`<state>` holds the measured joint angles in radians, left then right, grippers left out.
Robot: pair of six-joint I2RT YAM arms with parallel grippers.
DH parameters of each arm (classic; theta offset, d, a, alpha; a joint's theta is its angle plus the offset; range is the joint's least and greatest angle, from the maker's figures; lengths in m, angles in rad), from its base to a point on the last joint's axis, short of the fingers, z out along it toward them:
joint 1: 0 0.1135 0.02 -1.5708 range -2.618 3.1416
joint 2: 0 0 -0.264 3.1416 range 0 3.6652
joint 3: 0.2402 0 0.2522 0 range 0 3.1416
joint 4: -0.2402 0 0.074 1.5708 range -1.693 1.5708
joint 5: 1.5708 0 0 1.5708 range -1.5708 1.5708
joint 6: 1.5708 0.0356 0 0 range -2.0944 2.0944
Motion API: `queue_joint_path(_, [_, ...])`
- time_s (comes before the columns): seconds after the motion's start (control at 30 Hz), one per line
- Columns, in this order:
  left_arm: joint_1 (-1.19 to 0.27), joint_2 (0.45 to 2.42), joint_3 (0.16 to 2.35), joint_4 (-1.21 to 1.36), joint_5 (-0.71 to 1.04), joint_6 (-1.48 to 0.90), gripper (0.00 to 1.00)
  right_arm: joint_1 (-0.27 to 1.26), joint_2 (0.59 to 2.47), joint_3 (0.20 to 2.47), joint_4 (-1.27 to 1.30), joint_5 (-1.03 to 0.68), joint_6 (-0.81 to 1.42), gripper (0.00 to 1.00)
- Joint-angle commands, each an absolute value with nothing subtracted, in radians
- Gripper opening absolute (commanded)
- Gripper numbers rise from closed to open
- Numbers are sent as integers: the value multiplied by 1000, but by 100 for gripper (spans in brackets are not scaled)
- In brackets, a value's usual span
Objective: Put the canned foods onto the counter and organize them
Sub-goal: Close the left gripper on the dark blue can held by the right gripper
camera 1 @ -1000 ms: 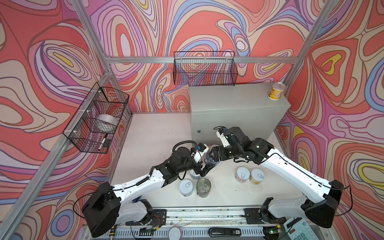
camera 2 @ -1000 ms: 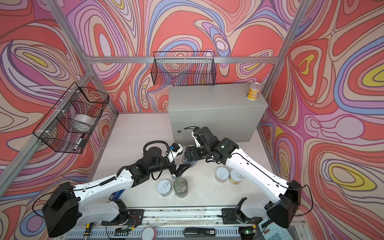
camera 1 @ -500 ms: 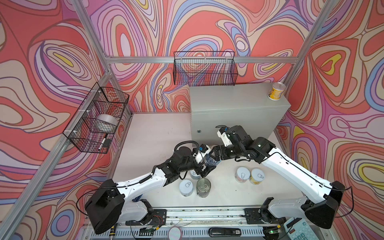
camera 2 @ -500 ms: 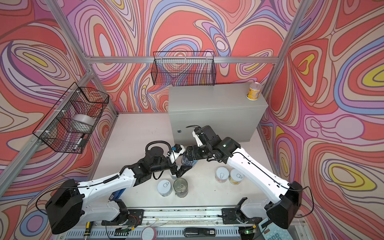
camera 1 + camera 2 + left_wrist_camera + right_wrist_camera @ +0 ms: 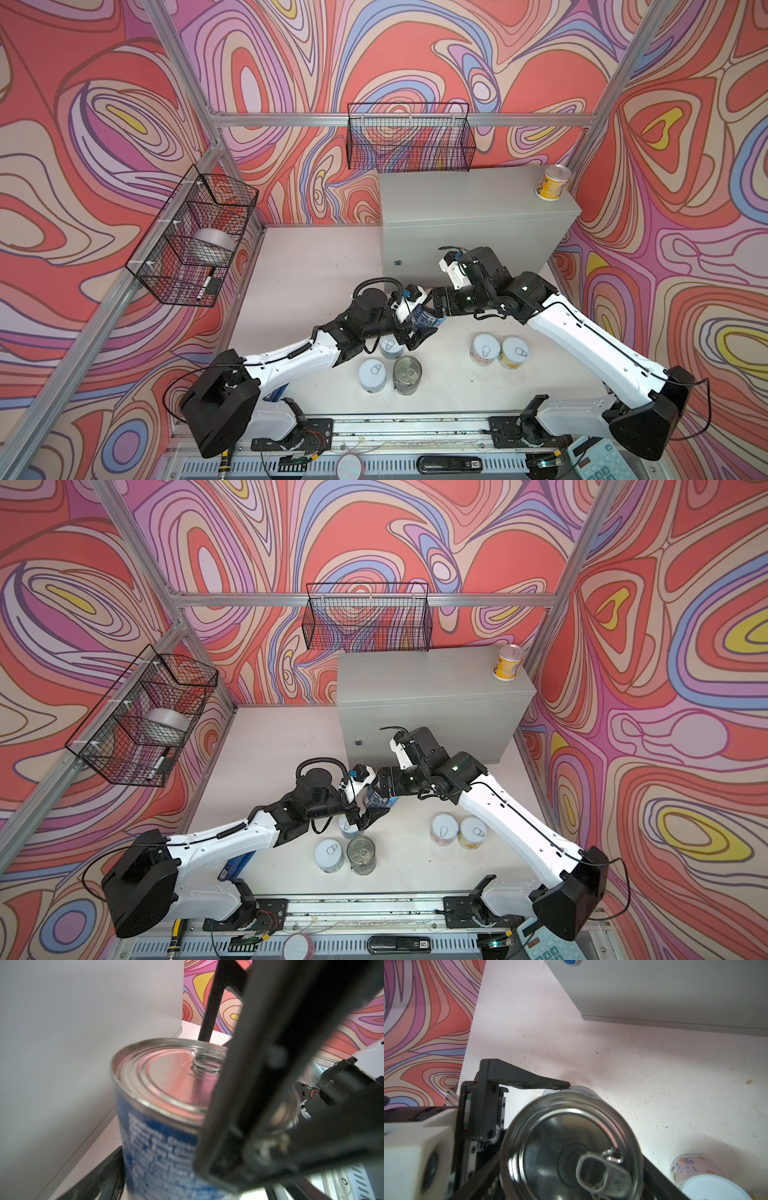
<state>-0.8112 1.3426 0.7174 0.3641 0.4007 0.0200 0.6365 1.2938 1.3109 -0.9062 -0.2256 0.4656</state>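
My right gripper (image 5: 430, 311) (image 5: 382, 792) is shut on a dark blue can (image 5: 423, 319) (image 5: 373, 801), held above the table in front of the counter (image 5: 465, 199) (image 5: 424, 679). The can's silver pull-tab lid (image 5: 571, 1147) fills the right wrist view, and its blue label (image 5: 158, 1147) shows in the left wrist view. My left gripper (image 5: 417, 328) (image 5: 368, 810) is open, its fingers (image 5: 529, 1082) standing on either side of the same can. A yellow can (image 5: 550, 189) (image 5: 509, 663) stands on the counter's far right corner.
Five cans stand on the table: a pale one (image 5: 390, 348) under the left gripper, a pale blue one (image 5: 372, 375), a dark one (image 5: 407, 374), a pink-white one (image 5: 484, 350) and a yellow one (image 5: 514, 353). Black wire baskets (image 5: 409, 137) (image 5: 195, 237) hang on the walls.
The right gripper with the blue can has risen and turned slightly. The left gripper stays open around the can.
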Motion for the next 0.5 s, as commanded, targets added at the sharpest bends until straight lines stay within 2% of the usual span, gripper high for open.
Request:
queue_joint_path(0.0, [-815,1358,730,413,443,50,100,610,1238,1338,-755,-327,482,14])
queue_joint_path(0.2, [-816,1358,709,468,444,61,99,591,1246,1330,-740,-375,493,13])
queue_joint_path(0.47, [-816,1382,731,472,479,87,89,578,1247,1339,-739,-394,490,13])
